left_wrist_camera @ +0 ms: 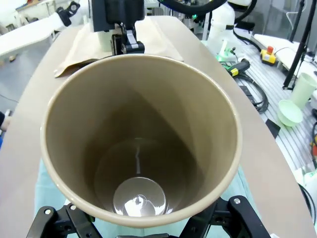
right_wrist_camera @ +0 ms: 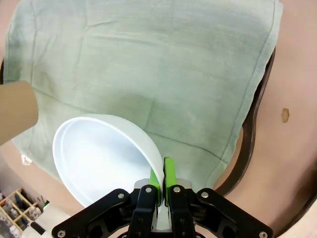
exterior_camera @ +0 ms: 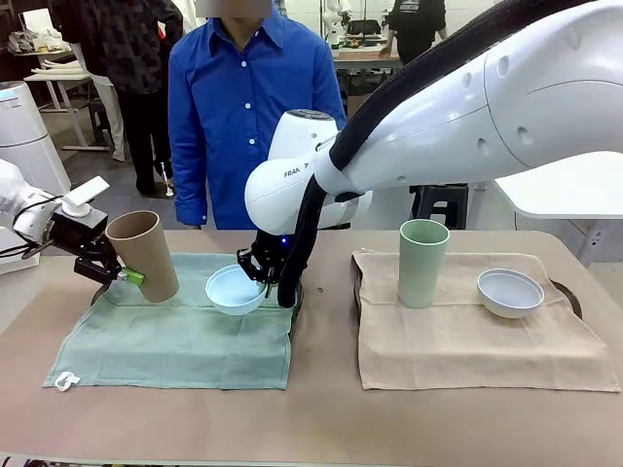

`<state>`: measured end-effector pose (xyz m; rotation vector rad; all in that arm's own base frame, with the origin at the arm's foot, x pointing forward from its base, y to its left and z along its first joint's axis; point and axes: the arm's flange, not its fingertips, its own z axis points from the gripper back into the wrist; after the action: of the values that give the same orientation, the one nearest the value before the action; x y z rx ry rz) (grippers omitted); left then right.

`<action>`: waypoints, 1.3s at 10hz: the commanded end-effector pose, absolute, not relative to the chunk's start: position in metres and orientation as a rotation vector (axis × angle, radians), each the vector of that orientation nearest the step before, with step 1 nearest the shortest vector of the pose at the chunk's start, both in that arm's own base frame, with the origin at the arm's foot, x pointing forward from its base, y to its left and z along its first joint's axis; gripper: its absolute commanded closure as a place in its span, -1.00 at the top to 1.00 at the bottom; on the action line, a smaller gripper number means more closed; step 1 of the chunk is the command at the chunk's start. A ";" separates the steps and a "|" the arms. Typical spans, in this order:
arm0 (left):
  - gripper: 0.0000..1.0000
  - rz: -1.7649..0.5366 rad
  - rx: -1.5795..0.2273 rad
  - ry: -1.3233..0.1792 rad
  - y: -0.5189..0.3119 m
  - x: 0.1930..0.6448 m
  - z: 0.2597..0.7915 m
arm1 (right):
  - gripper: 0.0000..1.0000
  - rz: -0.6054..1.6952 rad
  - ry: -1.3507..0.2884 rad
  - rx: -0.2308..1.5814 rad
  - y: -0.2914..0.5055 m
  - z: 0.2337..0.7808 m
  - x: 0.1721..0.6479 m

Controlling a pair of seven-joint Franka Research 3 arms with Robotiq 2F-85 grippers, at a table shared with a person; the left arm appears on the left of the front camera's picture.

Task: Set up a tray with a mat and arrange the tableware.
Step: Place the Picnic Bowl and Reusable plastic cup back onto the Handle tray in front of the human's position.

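Left tool (exterior_camera: 125, 276) wide around load; right tool (exterior_camera: 269, 274) pinched tight.

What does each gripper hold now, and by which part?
The left gripper holds the tan-brown cup by its lower side wall, tilted. The right gripper pinches the light blue bowl by its rim.

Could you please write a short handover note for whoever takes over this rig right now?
Left gripper: holds the tan-brown cup by its side, tilted over the green mat.
Right gripper: shut on the rim of the light blue bowl, at the green mat's right side.
Done: pale green cup stands upright and white bowl sits beside it on the beige mat; both mats lie over trays.
Left: set the cup and bowl down on the green mat, then release.
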<state>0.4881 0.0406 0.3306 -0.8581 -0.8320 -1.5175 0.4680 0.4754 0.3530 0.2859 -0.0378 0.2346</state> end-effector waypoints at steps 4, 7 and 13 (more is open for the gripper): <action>0.70 -1.509 -0.841 -0.826 0.033 0.500 0.314 | -0.90 0.265 -0.062 0.281 0.474 0.340 0.474; 0.70 -1.532 -0.840 -0.810 0.029 0.498 0.300 | -0.90 0.261 -0.037 0.259 0.473 0.330 0.477; 1.00 -1.534 -0.775 -0.748 0.032 0.493 0.300 | 1.00 0.222 -0.024 0.154 0.474 0.336 0.477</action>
<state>0.4999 0.0311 0.2983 -0.8200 -0.7719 -1.5230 0.4776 0.4708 0.3272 0.2226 -0.0150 0.2447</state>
